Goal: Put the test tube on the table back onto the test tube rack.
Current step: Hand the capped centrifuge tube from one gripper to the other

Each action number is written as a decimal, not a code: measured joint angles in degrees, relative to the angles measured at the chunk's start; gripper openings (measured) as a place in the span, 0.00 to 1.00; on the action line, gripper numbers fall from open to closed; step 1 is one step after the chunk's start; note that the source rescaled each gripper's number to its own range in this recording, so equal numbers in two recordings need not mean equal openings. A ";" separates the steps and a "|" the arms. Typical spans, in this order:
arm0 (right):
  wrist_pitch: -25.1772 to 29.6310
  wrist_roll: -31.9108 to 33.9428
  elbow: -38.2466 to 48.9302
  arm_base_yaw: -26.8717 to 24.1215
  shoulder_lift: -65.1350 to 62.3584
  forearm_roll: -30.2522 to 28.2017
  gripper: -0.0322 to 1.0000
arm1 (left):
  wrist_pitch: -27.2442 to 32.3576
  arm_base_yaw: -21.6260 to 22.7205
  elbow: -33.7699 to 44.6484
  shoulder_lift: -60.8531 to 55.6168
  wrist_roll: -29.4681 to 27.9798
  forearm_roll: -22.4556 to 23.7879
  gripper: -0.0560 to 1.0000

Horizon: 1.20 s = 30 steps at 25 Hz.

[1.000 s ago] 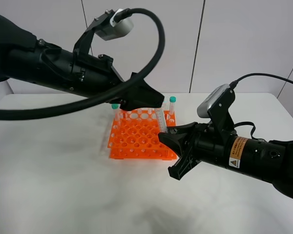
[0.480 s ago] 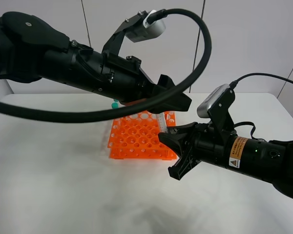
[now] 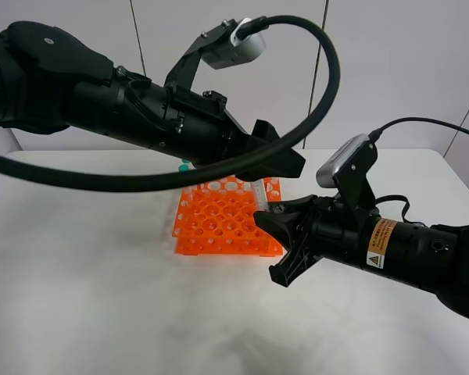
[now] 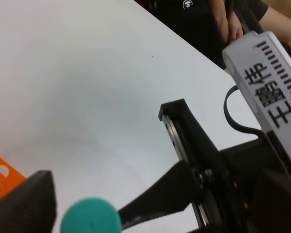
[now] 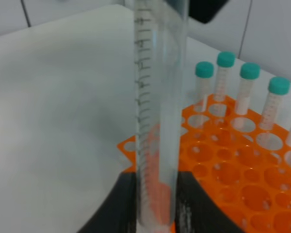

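Note:
My right gripper (image 3: 266,226) is shut on the lower end of the test tube (image 3: 256,192) and holds it upright over the front right corner of the orange test tube rack (image 3: 217,223). In the right wrist view the clear tube (image 5: 157,111) rises between the black fingers (image 5: 111,211), with the rack (image 5: 223,189) behind it. My left gripper (image 3: 285,160) reaches across above the rack and hides the tube's top. The left wrist view shows a teal cap (image 4: 90,217) beside one grey pad (image 4: 26,199), a small gap between them; the jaws stand open.
Several capped tubes (image 5: 247,90) stand in the rack's back row; one teal cap (image 3: 185,166) shows under my left arm. The white table (image 3: 102,297) spreads around the rack. My right arm's wrist camera (image 4: 271,73) sits close in front of my left gripper.
My left arm has swung right over the back of the rack and now covers the back-row tubes and the held tube's top. My right gripper and the tube have not moved.

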 joint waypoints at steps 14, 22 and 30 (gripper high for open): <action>-1.10 -1.57 0.00 0.18 0.00 1.37 0.03 | -0.23 0.00 0.00 0.00 1.60 0.32 0.12; -1.10 -1.57 0.10 0.18 0.00 1.37 0.03 | -0.58 0.00 0.00 0.00 2.76 0.88 0.08; -1.53 -1.57 0.23 0.18 0.00 1.41 0.03 | -0.67 0.00 0.00 0.00 2.79 0.92 0.07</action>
